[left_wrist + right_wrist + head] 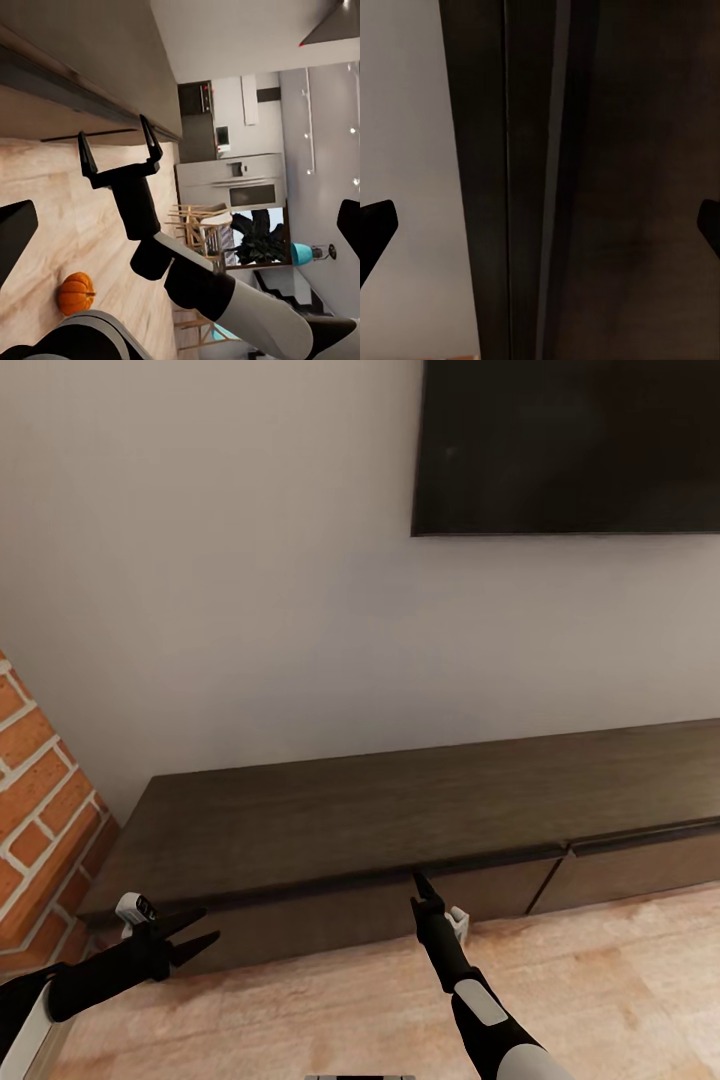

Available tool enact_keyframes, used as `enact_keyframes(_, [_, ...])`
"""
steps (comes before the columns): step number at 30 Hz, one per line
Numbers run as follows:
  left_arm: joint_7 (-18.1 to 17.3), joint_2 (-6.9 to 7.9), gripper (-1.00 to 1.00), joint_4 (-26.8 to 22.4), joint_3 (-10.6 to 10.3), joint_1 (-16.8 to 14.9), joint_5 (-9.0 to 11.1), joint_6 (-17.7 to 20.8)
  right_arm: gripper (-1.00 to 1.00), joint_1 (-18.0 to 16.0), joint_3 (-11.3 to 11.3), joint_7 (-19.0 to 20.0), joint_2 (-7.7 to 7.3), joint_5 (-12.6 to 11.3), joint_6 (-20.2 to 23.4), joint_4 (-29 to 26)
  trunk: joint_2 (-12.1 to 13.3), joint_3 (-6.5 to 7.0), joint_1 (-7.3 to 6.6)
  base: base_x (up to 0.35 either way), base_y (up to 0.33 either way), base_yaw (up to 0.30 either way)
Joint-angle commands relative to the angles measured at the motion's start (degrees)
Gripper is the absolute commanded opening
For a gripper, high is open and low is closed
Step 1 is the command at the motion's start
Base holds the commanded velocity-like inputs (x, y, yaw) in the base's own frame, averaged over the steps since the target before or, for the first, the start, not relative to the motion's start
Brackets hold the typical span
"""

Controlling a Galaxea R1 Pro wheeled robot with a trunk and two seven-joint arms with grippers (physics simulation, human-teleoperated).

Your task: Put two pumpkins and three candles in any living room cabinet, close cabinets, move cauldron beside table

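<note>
- Two grippers of mine show in the head view, both low down and close to the cabinet (pixel 400 830), the long dark-brown unit running along the wall from nine o'clock to three o'clock.
- My left gripper (pixel 200 938) sits at about eight o'clock, its fingers spread apart and holding nothing, pointing toward the drawer front.
- My right gripper (pixel 417 879) is at about six o'clock, its tip right up at the underside lip of the cabinet top. From the left wrist view that gripper (pixel 120 147) has its two fingers parted wide, empty, just beside the drawer seam.
- All drawer fronts I can see look shut, flush with one another.
- One pumpkin (pixel 76 292) lies on the wooden floor (pixel 620 980) behind my right arm, well apart from the cabinet.
- A dark screen (pixel 570 445) hangs on the wall at one o'clock; a brick wall (pixel 40 800) stands at nine o'clock.
- My right wrist view is pressed near the dark cabinet wood (pixel 622 187).
</note>
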Motion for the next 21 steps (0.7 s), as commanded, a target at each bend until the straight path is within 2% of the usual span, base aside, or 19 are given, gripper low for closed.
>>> enact_keyframes(1, [0.0,-0.01,1.00,0.0,0.0,0.0,0.0,0.0,1.00,0.0,0.0,0.0,0.00,0.0,0.0,0.0,0.0,0.00,0.00,0.020,0.000,0.000])
enact_keyframes(13, [0.0,-0.01,1.00,0.0,0.0,0.0,0.0,0.0,1.00,0.0,0.0,0.0,0.00,0.0,0.0,0.0,0.0,0.00,0.00,0.005,0.000,0.000])
enact_keyframes(21, [0.1,-0.01,1.00,0.0,0.0,0.0,0.0,0.0,1.00,0.0,0.0,0.0,0.00,0.0,-0.1,0.0,0.0,0.00,0.00,0.081,0.000,0.000])
